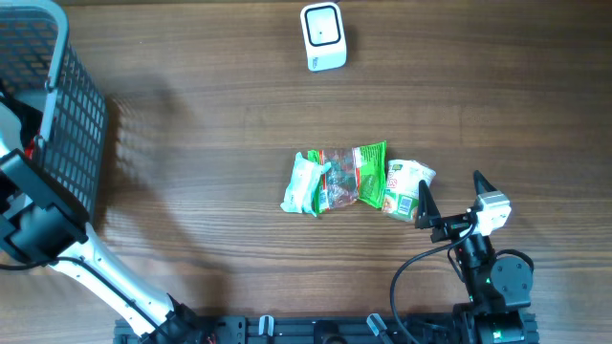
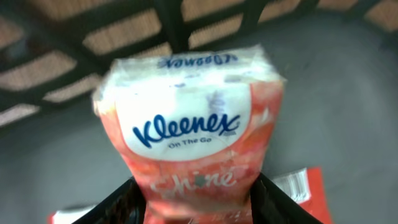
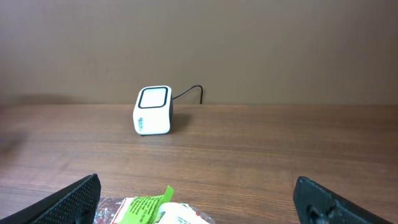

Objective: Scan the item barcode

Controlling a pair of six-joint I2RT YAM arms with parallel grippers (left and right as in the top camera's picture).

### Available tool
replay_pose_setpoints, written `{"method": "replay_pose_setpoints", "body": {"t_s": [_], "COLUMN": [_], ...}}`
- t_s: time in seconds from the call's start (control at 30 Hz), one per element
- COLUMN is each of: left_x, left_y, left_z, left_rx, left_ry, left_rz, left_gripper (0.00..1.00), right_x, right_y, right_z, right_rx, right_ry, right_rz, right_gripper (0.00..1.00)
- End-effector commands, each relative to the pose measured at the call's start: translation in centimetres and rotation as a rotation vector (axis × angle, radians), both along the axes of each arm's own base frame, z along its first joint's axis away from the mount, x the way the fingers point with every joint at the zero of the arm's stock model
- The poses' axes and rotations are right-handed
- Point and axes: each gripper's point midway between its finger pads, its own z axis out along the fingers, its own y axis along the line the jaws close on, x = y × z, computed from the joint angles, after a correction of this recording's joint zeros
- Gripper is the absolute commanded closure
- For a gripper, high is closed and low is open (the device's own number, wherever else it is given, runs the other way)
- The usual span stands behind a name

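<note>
Progress: early | left claw [image 2: 196,190] pinches Kleenex pack [image 2: 193,124] inside basket [image 1: 59,105] | right claw [image 1: 449,183] spread, empty, beside snacks [image 1: 354,180] | scanner [image 1: 322,36] well apart on surface | lift, carry and barcode scan not yet done

Wire basket [image 1: 81,119] at left edge of wooden table [image 1: 210,115]

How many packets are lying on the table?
3, in a row on the table, left to right overhead: white-green packet, reddish and green packet, white packet. The basket may hide more.
</note>
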Motion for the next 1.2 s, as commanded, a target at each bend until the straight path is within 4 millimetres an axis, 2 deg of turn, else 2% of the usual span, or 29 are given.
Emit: {"method": "replay_pose_setpoints", "body": {"t_s": [0.0,0.1,0.17,0.2,0.23,0.3,0.4,0.53,0.67,0.73,0.8,0.83,0.87,0.93,1.0,1.07,1.17], "left_x": [-1.3,-2.9,-4.1,-4.4,-4.4,-3.8,-1.6,-0.1,0.0,-0.4,-0.4,-0.5,-0.5,-0.6,-0.8,-0.9,-1.2], "left_y": [-0.5,-1.8,-2.8,-3.0,-2.9,-2.5,-1.7,-0.7,-0.1,0.6,1.3,1.5,1.5,1.5,1.3,1.2,0.9], "left_z": [4.5,5.9,6.1,5.9,5.9,6.2,6.0,4.6,0.1,-1.4,-1.5,-1.5,-1.4,-1.5,-1.2,0.0,4.2], "left_rx": [0.027,-0.005,-0.038,-0.043,-0.038,-0.024,-0.027,-0.005,-0.044,-0.061,-0.057,-0.057,-0.056,-0.057,-0.057,-0.050,-0.012], "left_ry": [0.002,0.045,0.090,0.123,0.124,0.094,-0.018,-0.051,-0.017,-0.025,-0.048,-0.049,-0.049,-0.042,-0.028,-0.037,-0.065], "left_rz": [-0.011,-0.019,-0.025,-0.066,-0.073,-0.072,-0.079,-0.083,-0.061,-0.014,-0.007,-0.005,-0.011,-0.018,-0.037,-0.037,-0.056], "left_gripper": [0.49,0.50,0.50,0.42,0.14,0.00,0.02,0.06,0.02,0.02,0.25,0.29,0.42,0.57,0.64,0.64,0.64], "right_x": [0.0,0.0,0.0,0.0,0.0,0.0,0.0,0.0,0.0,0.0,0.0,0.0,0.0,0.0,0.0,0.0,0.0], "right_y": [-0.2,-0.2,-0.2,-0.2,-0.2,-0.2,-0.2,-0.2,-0.2,-0.2,-0.2,-0.2,-0.2,-0.2,-0.2,-0.2,-0.2], "right_z": [0.1,0.1,0.1,0.1,0.1,0.1,0.1,0.1,0.1,0.1,0.1,0.1,0.1,0.1,0.1,0.1,0.1], "right_rx": [0.007,0.006,0.006,0.006,0.006,0.006,0.006,0.006,0.006,0.006,0.007,0.006,0.007,0.007,0.007,0.007,0.007], "right_ry": [-0.004,-0.005,-0.005,-0.005,-0.004,-0.005,-0.005,-0.005,-0.005,-0.004,-0.004,-0.005,-0.004,-0.004,-0.004,-0.004,-0.004], "right_rz": [-0.012,-0.012,-0.012,-0.012,-0.012,-0.012,-0.012,-0.012,-0.012,-0.012,-0.012,-0.012,-0.012,-0.012,-0.012,-0.012,-0.012], "right_gripper": [0.00,0.00,0.00,0.00,0.00,0.00,0.00,0.00,0.00,0.00,0.00,0.00,0.00,0.00,0.00,0.00,0.00]}}
